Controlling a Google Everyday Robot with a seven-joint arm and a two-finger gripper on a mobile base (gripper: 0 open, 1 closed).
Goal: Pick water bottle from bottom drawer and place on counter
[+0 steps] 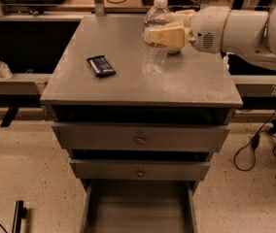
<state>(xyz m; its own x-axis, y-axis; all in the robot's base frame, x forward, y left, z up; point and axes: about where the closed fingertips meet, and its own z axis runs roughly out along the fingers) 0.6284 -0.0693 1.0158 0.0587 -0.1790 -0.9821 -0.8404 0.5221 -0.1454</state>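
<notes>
One camera view looks down on the grey cabinet from its front. The gripper reaches in from the right on a thick white arm and hangs over the back half of the worktop. Its cream fingers are closed around the upper body of the water bottle, one finger across the near side and the other behind. The bottle stands upright in that grip. Its white cap rises just above the gripper and its clear lower body hangs below, with the base down at the surface of the worktop; whether it truly touches is hard to tell.

To the left of the gripper and a little nearer the front edge, well apart from the bottle, a dark flat packet lies on the worktop. Far below the gripper, at the foot of the cabinet, the bottom drawer is pulled out, showing its grey floor and side walls. Between it and the worktop, two wider drawers with round knobs sit pushed in. On the floor, below and to the right of the gripper, black cables trail.
</notes>
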